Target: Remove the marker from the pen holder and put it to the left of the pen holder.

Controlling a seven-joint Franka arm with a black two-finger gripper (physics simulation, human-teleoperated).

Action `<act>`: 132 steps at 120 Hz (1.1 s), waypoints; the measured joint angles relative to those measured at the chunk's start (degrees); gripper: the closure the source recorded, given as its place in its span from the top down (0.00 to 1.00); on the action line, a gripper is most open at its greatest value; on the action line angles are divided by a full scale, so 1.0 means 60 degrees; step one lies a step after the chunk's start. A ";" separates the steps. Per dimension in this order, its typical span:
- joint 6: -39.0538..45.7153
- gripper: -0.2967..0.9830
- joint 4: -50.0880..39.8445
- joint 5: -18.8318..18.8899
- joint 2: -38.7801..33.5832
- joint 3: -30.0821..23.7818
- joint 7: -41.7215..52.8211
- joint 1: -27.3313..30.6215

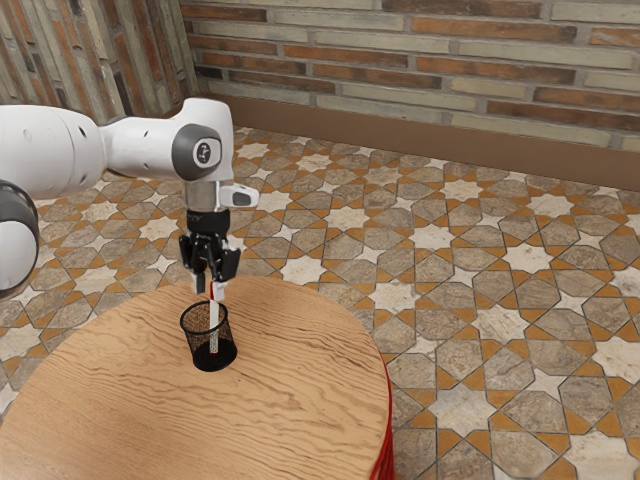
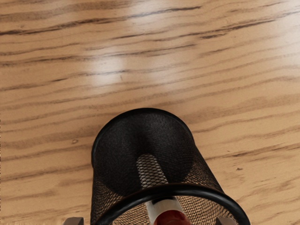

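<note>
Marker [image 1: 214,322], white with red end, in black pen holder [image 2: 187,189], hand [image 1: 210,289] wide around it; illegible round emblem [image 1: 204,152] on arm [image 1: 60,150].

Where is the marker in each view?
Exterior view: the marker stands in the pen holder, its top between the open gripper's fingers.
Wrist view: inside the holder, its red end nearest the camera.
Shared landmark: the holder's black rim.
</note>
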 joint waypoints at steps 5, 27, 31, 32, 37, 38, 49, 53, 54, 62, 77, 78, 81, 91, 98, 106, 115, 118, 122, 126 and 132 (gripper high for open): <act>0.0000 0.36 0.0001 0.0017 -0.0003 -0.0004 -0.0040 0.0000; -0.0009 0.23 0.0002 0.0050 -0.0026 -0.0007 -0.0193 0.0000; -0.0021 0.22 0.0002 0.0059 -0.0054 -0.0011 -0.0217 0.0000; -0.0024 0.22 0.0002 0.0061 -0.0065 -0.0011 -0.0223 0.0000; -0.0049 0.21 -0.0009 0.0076 -0.0196 -0.0012 -0.0250 -0.0004; -0.0061 0.20 -0.0012 0.0078 -0.0238 -0.0012 -0.0255 -0.0005; -0.0282 0.19 -0.0085 0.0110 -0.0904 -0.0022 -0.0308 -0.0002; -0.0407 0.18 -0.0114 0.0120 -0.1285 -0.0024 -0.0325 -0.0001; -0.0444 0.18 -0.0121 0.0123 -0.1390 -0.0024 -0.0329 0.0000; -0.0795 0.17 -0.0146 0.0217 -0.2205 -0.0021 -0.0359 0.0010; -0.1754 0.17 -0.0066 0.0652 -0.2819 0.0032 -0.0399 0.0119; -0.1829 0.17 -0.0058 0.0691 -0.2819 0.0035 -0.0401 0.0123; -0.2049 0.17 -0.0043 0.0802 -0.2798 0.0039 -0.0406 0.0147; -0.2771 0.17 -0.0029 0.1057 -0.2492 0.0097 -0.0420 0.0439; -0.3165 0.16 -0.0033 0.1228 -0.2119 0.0196 -0.0427 0.0547; -0.3534 0.16 -0.0042 0.1434 -0.1461 0.0371 -0.0434 0.0552; -0.3832 0.16 -0.0052 0.1592 -0.0758 0.0580 -0.0436 0.0564; -0.3907 0.17 -0.0050 0.1635 -0.0569 0.0618 -0.0435 0.0568; -0.3991 0.17 -0.0044 0.1682 -0.0354 0.0647 -0.0435 0.0570; -0.4056 0.17 -0.0033 0.1716 -0.0141 0.0662 -0.0434 0.0570; -0.4125 0.17 0.0021 0.1751 0.0137 0.0674 -0.0433 0.0569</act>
